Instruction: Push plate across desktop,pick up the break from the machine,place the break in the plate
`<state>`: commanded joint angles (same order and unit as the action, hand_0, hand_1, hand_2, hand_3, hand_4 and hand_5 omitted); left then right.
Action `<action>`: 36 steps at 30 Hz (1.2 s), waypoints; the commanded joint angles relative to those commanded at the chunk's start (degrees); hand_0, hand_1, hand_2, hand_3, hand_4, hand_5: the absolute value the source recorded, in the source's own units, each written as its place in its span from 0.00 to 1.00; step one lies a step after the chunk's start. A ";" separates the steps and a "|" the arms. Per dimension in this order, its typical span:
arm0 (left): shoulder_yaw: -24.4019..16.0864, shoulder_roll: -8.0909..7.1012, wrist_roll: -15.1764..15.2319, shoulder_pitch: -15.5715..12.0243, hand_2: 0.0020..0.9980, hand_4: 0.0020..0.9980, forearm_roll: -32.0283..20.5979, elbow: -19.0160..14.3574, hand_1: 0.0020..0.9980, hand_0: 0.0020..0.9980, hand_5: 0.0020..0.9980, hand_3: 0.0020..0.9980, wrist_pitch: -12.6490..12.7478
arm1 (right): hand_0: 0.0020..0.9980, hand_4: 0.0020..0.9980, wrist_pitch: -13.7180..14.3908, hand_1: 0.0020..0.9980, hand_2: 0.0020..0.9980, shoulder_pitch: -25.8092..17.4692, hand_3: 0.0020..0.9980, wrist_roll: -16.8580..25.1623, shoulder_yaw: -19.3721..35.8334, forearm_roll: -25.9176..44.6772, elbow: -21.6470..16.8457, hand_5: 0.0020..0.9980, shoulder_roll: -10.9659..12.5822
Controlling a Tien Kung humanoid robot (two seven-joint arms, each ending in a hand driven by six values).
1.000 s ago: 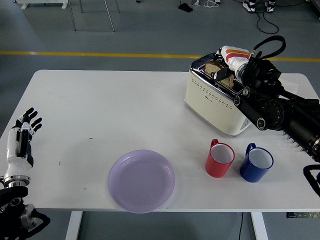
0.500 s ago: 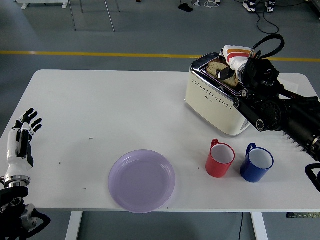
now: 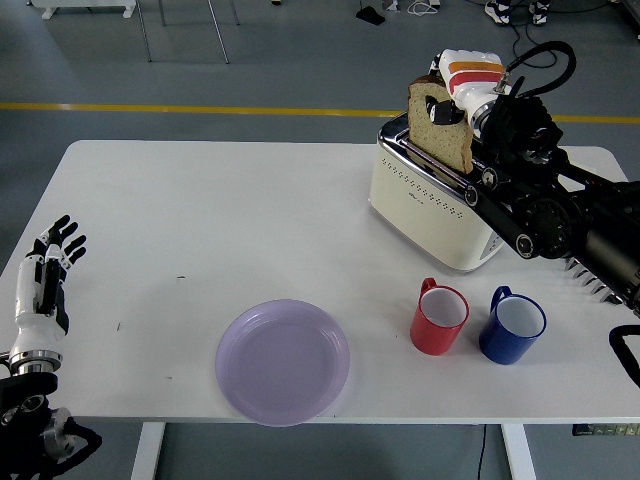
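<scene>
Light was bright, even and diffuse from overhead. Focus was sharp throughout. Below the right hand (image 3: 462, 88), the toaster (image 3: 432, 205) carried glare on its chrome top; shadows fell faintly.

My right hand (image 3: 462, 82) is white with orange and red bands across its back. My right arm (image 3: 560, 215) is black, built of round jointed housings with silver screws, with a black cable looped above. My left hand (image 3: 42, 285) is white with black finger segments.
</scene>
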<state>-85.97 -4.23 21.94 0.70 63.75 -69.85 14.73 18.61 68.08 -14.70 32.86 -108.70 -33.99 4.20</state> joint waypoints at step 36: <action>0.53 -0.69 -0.08 1.14 0.85 0.48 -0.22 -0.88 0.79 0.77 0.86 0.83 -0.30 | 0.02 0.30 -29.43 0.11 0.24 -7.04 0.33 -4.57 -11.47 45.37 -41.63 0.11 14.75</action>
<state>-85.44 -4.92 21.86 1.83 63.53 -70.73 14.43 -10.82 61.04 -19.27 21.39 -63.34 -75.62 18.95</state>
